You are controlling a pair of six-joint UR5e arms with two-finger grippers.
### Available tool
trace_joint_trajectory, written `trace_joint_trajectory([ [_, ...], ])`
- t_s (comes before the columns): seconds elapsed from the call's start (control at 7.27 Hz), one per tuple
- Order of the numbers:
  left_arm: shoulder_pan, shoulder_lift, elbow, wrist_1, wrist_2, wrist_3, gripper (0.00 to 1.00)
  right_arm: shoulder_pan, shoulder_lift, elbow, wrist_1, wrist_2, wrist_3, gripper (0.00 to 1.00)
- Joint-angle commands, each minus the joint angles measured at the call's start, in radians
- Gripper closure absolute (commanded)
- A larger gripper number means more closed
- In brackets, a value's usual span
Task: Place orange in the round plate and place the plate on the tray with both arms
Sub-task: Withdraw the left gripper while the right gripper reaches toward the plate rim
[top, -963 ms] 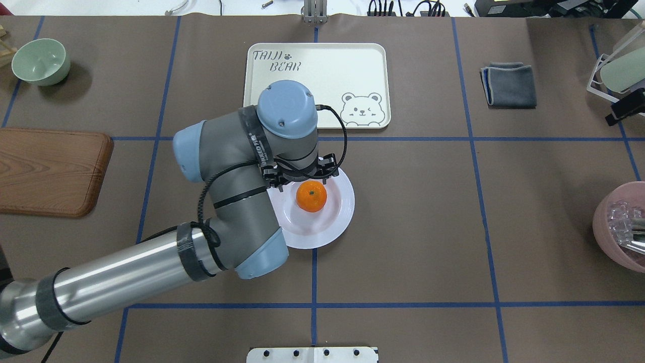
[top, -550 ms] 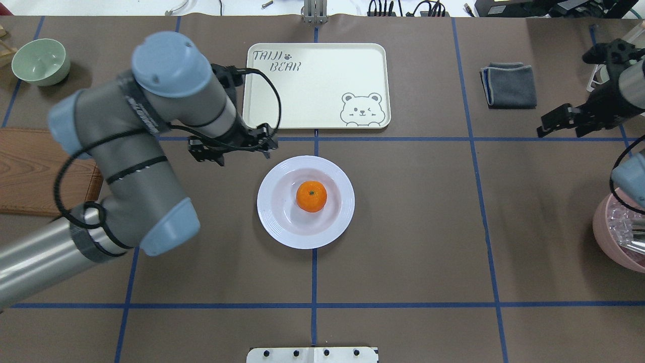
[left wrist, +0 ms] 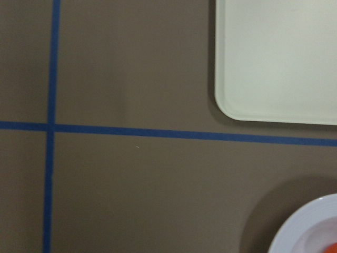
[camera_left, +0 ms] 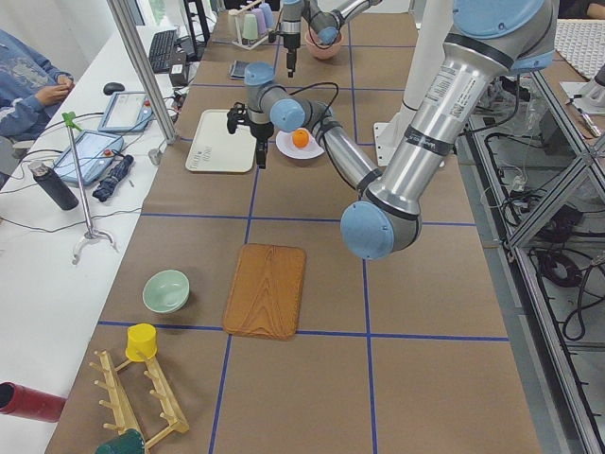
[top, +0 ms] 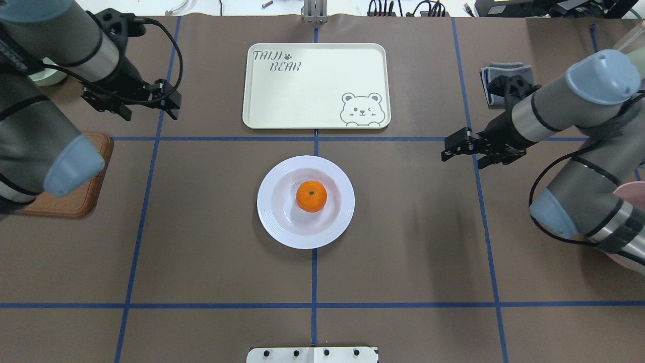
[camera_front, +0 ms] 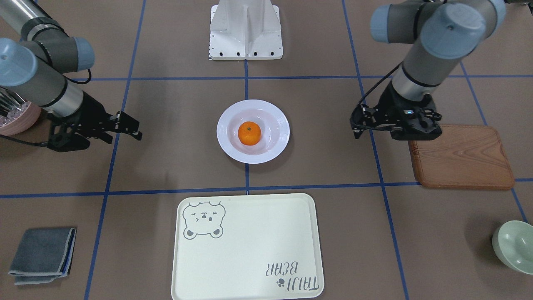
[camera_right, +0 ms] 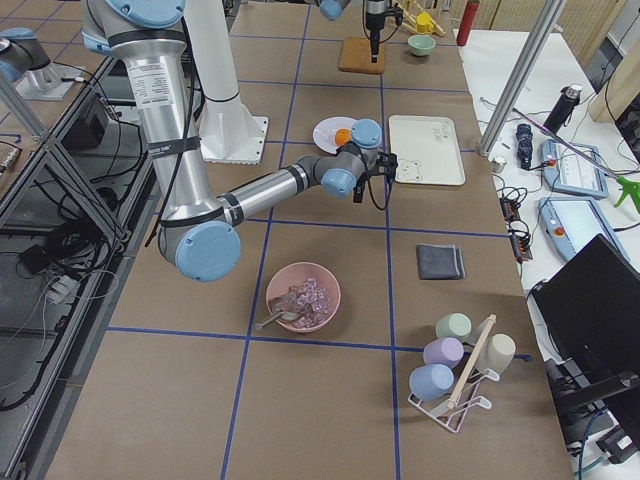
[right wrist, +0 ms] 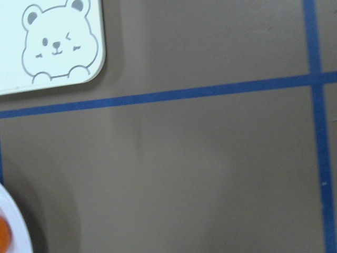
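The orange [top: 311,196] lies in the middle of the white round plate [top: 274,224], which stands on the table's centre. The cream tray [top: 316,80] with the bear drawing lies beyond it, with nothing on it. My left gripper [top: 170,100] hovers open and empty far to the plate's left, level with the tray. My right gripper [top: 453,145] hovers open and empty to the plate's right. In the front-facing view the left gripper [camera_front: 355,127] and the right gripper [camera_front: 131,125] flank the plate [camera_front: 277,146]. Each wrist view shows a tray corner [left wrist: 274,58] [right wrist: 52,42] and a piece of the plate's rim.
A brown wooden board [camera_front: 462,156] lies under the left arm, with a pale green bowl [camera_front: 512,246] beyond it. A folded grey cloth [camera_front: 41,254] lies far right behind the right arm. A pink bowl [camera_right: 303,297] and a cup rack [camera_right: 460,370] stand at the right end.
The left arm has drawn away from the plate, left and toward the far side. The right arm has come in from the right edge toward the plate. The orange stays in the plate.
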Motion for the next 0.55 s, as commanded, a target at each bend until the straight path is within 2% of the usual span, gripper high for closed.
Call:
trace_joint_trajectory([
  [0.0,-0.106,0.047,0.014,0.009,-0.039,0.168,0.02,-0.094,0.092,-0.028,0.043,0.002,0.102,0.01],
  [0.14,-0.111,0.047,0.020,0.009,-0.039,0.170,0.02,-0.119,0.117,-0.100,0.171,0.005,0.130,0.02],
  [0.41,-0.111,0.047,0.025,0.009,-0.039,0.170,0.02,-0.158,0.161,-0.270,0.558,0.002,0.351,0.03],
])
